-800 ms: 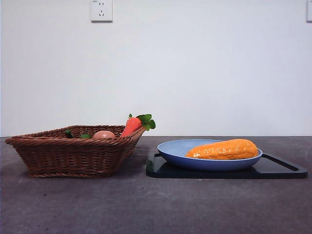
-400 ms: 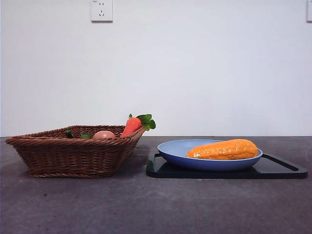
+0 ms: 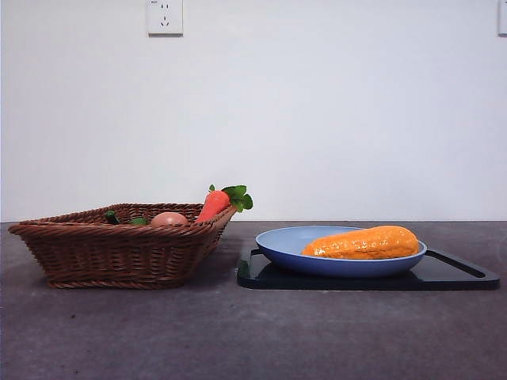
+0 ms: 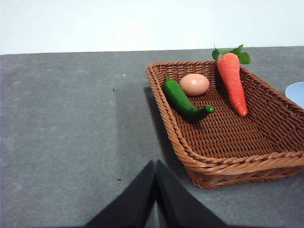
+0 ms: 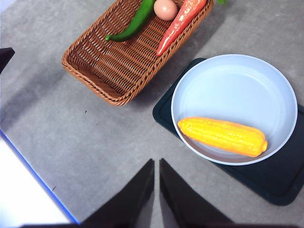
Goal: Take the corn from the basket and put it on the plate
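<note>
Progress: the job looks done. The corn [image 5: 222, 136] lies flat in the plate [image 5: 228, 80], out of the basket [image 5: 121, 71].
Corn: on its side across the plate's near half in the right wrist view, around 6 o'clock of the plate's middle, resting against the rim there. In the front view [image 3: 362, 242] it pokes above the rim.
Plate: sits on a black tray [image 5: 280, 180], at 3 o'clock of the basket in the front view, close beside it but apart.
Basket: holds 3 leftovers, a carrot [image 4: 232, 80], an egg [image 4: 194, 84] and a green pepper [image 4: 185, 100].
Left to do: nothing that I can see, in my judgement.
Left hand [image 4: 155, 171]: jaws pressed together, holding nothing, low over bare tabletop [image 4: 71, 123] just outside the basket.
Right hand [image 5: 156, 171]: jaws all but together, only a sliver between them, holding nothing, high above the tabletop, clear of plate and corn.
</note>
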Robot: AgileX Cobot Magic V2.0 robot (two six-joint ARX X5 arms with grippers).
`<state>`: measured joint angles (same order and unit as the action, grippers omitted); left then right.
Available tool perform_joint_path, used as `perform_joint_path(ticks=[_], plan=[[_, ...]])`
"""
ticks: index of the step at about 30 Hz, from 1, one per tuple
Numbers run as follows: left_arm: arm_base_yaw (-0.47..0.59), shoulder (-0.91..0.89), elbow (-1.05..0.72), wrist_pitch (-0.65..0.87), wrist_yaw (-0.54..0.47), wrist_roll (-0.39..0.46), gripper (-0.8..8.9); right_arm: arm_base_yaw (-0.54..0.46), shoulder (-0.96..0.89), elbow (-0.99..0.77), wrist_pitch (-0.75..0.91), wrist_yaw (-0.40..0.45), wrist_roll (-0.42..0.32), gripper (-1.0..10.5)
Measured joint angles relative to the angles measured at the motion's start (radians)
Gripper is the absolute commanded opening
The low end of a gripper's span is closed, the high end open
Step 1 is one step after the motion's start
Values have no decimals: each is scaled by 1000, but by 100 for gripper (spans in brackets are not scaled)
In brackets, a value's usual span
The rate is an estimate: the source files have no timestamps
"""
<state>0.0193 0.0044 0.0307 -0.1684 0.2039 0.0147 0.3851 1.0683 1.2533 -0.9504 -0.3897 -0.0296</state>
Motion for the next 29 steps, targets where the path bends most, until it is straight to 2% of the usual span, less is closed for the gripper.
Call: perform_joint_path(ticks=[22, 24, 29], plan=[[0, 0, 0, 0, 0, -3, 3, 0, 0, 0, 99, 0, 0, 2], [0, 0, 0, 0, 0, -3, 4, -15, -5, 0, 117, 2, -3, 2], [0, 0, 0, 0, 0, -3, 4, -115, -77, -2, 196, 20, -72, 2]])
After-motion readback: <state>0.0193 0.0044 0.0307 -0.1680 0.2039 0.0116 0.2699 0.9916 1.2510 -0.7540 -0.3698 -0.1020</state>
